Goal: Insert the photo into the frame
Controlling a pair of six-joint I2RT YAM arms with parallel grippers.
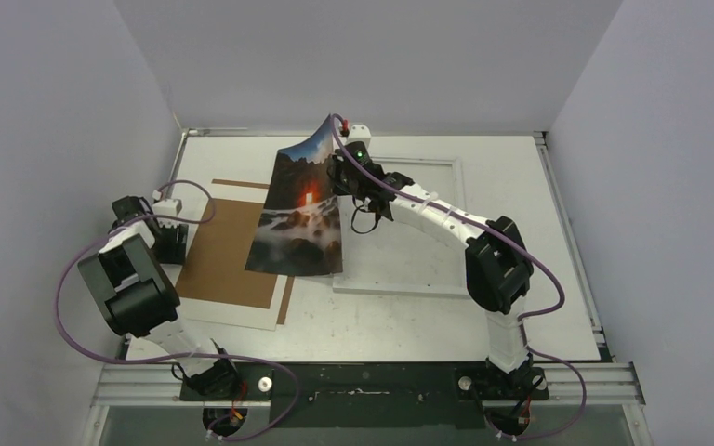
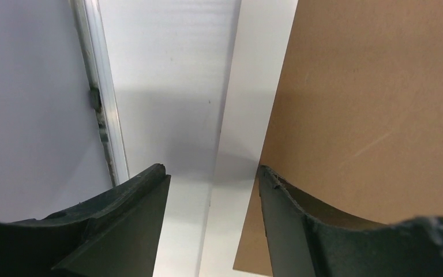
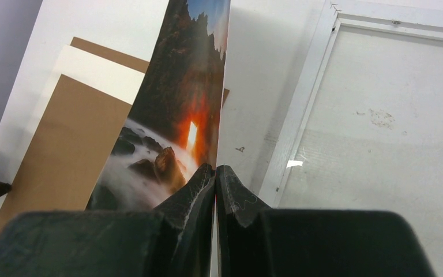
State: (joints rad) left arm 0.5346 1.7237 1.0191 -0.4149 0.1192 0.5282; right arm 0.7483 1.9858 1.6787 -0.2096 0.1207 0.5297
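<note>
Glossy print first: the photo (image 3: 173, 104) is pinched along one edge by the right gripper (image 3: 214, 170), whose two fingers are pressed tight together on the sheet with nothing else between them. From the right wrist camera the picture runs up and away from the fingertips, leaning off to their left, so you see the dark rocks, the mist and the orange glow on that side. From the overhead view it's held up off the table (image 1: 381, 316), curled and tilted rather than flat. I can't tell whether its lower edge touches the surface. The frame (image 3: 306, 104) lies flat just to the right of those fingers, white edge all round, and the photo isn't in it. Off to the left of the right fingers, past the photo, there's a brown cardboard board (image 3: 57, 133) lying on a white sheet (image 3: 98, 69) that sticks out beyond it. The left gripper (image 2: 212, 168) is over that stack's outer edge with its fingers spread apart and holding nothing. One fingertip is over the bare table side and the other over the cardboard's edge, with the white strip showing in the gap between them. Can't tell if either tip is actually touching down.
</note>
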